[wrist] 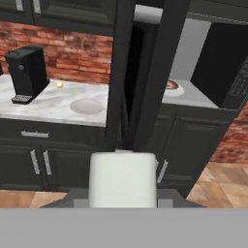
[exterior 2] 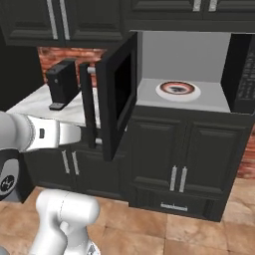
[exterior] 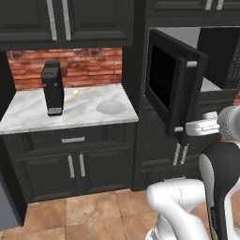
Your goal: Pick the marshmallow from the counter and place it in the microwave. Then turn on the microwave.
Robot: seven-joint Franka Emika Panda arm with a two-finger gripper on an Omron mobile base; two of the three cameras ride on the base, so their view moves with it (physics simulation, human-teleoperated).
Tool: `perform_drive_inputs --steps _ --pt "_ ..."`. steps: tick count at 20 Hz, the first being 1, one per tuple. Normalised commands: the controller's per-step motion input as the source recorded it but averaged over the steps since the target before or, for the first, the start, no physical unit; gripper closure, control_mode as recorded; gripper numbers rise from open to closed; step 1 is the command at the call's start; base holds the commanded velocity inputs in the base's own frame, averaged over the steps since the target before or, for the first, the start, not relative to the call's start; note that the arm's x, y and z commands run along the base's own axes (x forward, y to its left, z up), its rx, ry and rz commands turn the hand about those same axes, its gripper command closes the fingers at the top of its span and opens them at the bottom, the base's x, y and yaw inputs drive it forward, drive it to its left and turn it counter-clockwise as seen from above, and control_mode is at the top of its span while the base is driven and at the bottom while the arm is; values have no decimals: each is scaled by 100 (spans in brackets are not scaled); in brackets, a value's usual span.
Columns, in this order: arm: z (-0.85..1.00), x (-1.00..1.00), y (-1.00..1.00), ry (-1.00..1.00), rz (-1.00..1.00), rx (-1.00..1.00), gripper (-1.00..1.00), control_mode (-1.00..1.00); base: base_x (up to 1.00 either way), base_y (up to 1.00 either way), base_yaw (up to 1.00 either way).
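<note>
We see the microwave (exterior 2: 184,64) standing open, its dark glass door (exterior 2: 117,94) swung out toward us on its left edge, the black bar handle (exterior 2: 87,104) with silver mounts on the outer face. Inside the microwave the red-ringed white turntable (exterior 2: 178,90) lies on the grey floor with nothing resting on it, and the keypad (exterior 2: 246,79) runs down the microwave's right side. The white arm (exterior 2: 50,135) reaches in from the left of the microwave and ends at the lower edge of the open door. In the hand view the gripper (wrist: 123,177) shows as a whitish block close before the camera, in front of the microwave door's edge; it holds no marshmallow. To the left of the microwave stretches the counter (exterior: 28,112). On it the round grey plate (exterior: 111,107) lies nearest the microwave, the small yellow ball (exterior: 75,92) sits farther from the microwave by the brick wall (exterior: 89,65), and the black coffee machine (exterior: 53,87) stands farthest from the microwave.
</note>
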Motion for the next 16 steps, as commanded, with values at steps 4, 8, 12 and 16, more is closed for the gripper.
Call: perform_drive_inputs --steps 4,8,12,16 --pt "0 0 0 0 0 0 100 100 -16 -49 6" --pt "0 0 0 0 0 0 100 100 -9 -46 6" --pt "0 0 0 0 0 0 100 100 0 -39 7" --pt "0 0 0 0 0 0 100 100 0 -39 8"
